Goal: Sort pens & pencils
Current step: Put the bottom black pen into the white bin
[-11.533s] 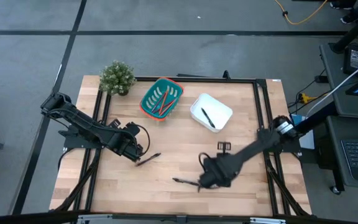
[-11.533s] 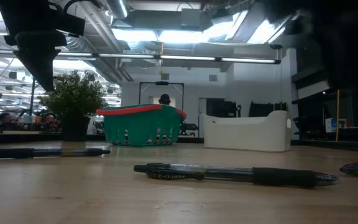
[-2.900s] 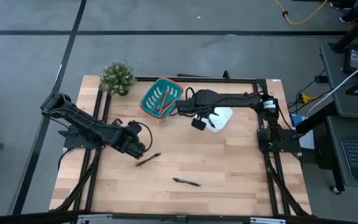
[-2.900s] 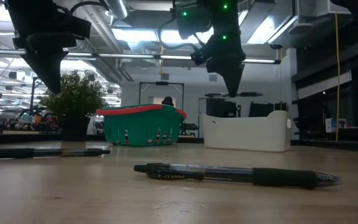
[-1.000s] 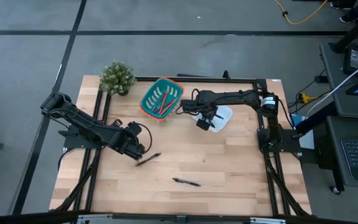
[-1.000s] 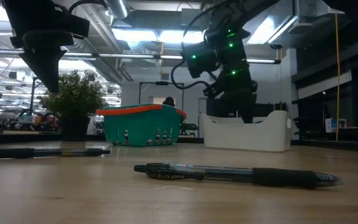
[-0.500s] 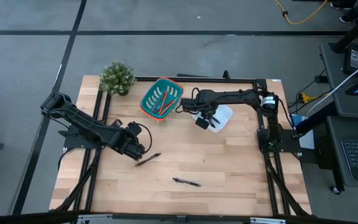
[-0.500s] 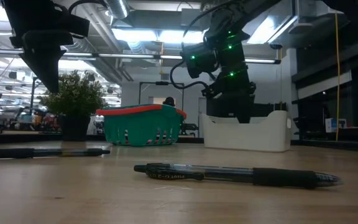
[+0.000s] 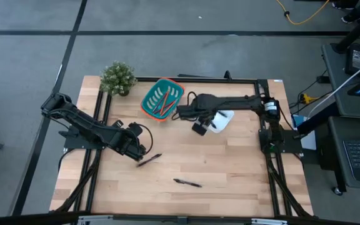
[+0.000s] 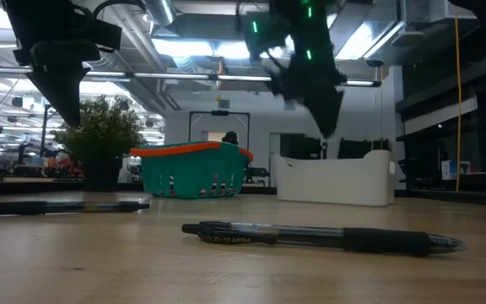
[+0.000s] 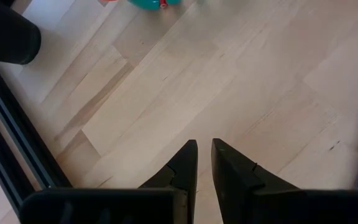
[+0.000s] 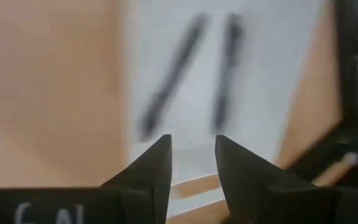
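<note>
Pens lie in two places relative to the white bin (image 9: 224,117): two pens (image 12: 229,74) rest side by side on its white floor, as the right wrist view shows, and two more are on the wooden worktop (image 9: 230,169) well away from it. Of these two, one pen (image 9: 149,160) lies toward the left arm's side of the worktop, and the other pen (image 9: 187,183) lies nearer the front edge, well apart from the bin. The right claw (image 9: 199,127) hangs above the bin itself, toward the side that faces the teal basket (image 9: 162,99). Its two dark fingers (image 12: 157,163) stand apart with a clear gap and hold nothing. The pencils (image 9: 165,104), thin orange-red sticks, lie inside the teal basket, which sits just beside the white bin on its left-arm side. A small potted plant (image 9: 118,77) stands further from the bin, beyond the basket, at the worktop's back corner. The left claw (image 9: 137,149) hovers over the worktop far from the bin, near the first loose pen but not touching it; its fingers (image 11: 185,163) are almost together, with only a narrow slit between them, and nothing is between them.
</note>
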`<act>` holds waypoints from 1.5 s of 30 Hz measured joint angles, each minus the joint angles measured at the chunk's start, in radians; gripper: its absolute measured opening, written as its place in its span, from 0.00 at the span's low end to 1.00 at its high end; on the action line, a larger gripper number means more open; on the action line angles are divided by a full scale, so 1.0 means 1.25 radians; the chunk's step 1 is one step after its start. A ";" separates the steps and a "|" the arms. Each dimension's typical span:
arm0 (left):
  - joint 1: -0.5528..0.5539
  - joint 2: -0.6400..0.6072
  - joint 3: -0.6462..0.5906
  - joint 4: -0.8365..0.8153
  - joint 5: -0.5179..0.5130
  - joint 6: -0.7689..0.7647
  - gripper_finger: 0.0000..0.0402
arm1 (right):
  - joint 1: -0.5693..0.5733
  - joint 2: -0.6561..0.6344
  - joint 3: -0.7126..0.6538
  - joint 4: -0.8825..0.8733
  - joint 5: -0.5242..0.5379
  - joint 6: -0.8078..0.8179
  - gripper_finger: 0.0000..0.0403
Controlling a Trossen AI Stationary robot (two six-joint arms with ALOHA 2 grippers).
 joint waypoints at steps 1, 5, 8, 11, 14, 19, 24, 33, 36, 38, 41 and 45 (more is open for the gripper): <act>0.000 0.000 0.000 0.000 0.000 -0.001 0.11 | 0.021 0.000 0.024 -0.003 -0.027 0.021 0.31; 0.000 0.000 0.000 0.000 0.007 -0.002 0.11 | 0.136 -0.001 0.075 0.031 -0.145 0.107 0.31; 0.000 0.000 0.000 0.000 0.015 -0.002 0.11 | 0.251 -0.001 0.056 0.112 -0.169 0.125 0.31; 0.000 0.000 0.000 0.000 0.016 -0.002 0.11 | 0.354 -0.001 0.006 0.226 -0.172 0.142 0.31; 0.000 0.000 0.000 0.000 0.015 -0.002 0.11 | 0.429 -0.001 -0.052 0.407 -0.172 0.153 0.31; 0.000 0.000 0.000 0.001 0.016 -0.019 0.11 | 0.489 -0.001 -0.123 0.558 -0.200 0.111 0.31; 0.000 0.000 0.000 0.001 0.016 -0.024 0.11 | 0.489 -0.001 -0.172 0.564 -0.259 0.038 0.31; 0.000 0.000 0.000 0.001 0.042 -0.081 0.11 | 0.448 -0.001 -0.217 0.699 -0.350 -0.056 0.31; 0.000 0.000 0.000 0.003 0.042 -0.083 0.11 | 0.436 -0.001 -0.216 0.725 -0.350 -0.067 0.31; 0.000 0.000 0.000 0.004 0.042 -0.082 0.11 | 0.429 -0.001 -0.216 0.723 -0.350 -0.067 0.31; 0.000 0.000 0.000 0.005 0.043 -0.082 0.11 | 0.419 0.004 -0.216 0.736 -0.348 -0.050 0.31; 0.000 0.000 0.000 0.007 0.043 -0.080 0.11 | 0.413 0.040 -0.216 0.791 -0.365 -0.003 0.31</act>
